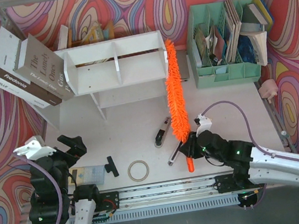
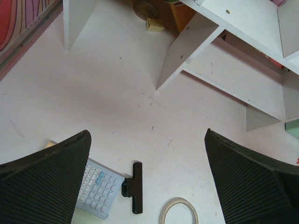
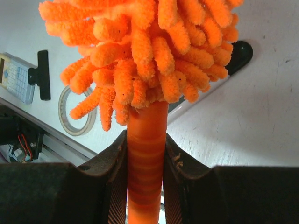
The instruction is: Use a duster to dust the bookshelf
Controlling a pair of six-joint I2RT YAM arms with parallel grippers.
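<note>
Right gripper is clamped tight on the duster handle, its fluffy head lying alongside the bookshelf right end. Left gripper gapes wide and empty over the worktop front-left corner.

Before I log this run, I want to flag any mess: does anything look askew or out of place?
Yes. Three large books sit at a slant on the left end of the bookshelf. Nothing looks spilled or broken.

My jaws black, duster bright orange, bookshelf white, bench off-white, file organiser mint green, calculator pale blue, backdrop swirling red, orange, purple and cream.
</note>
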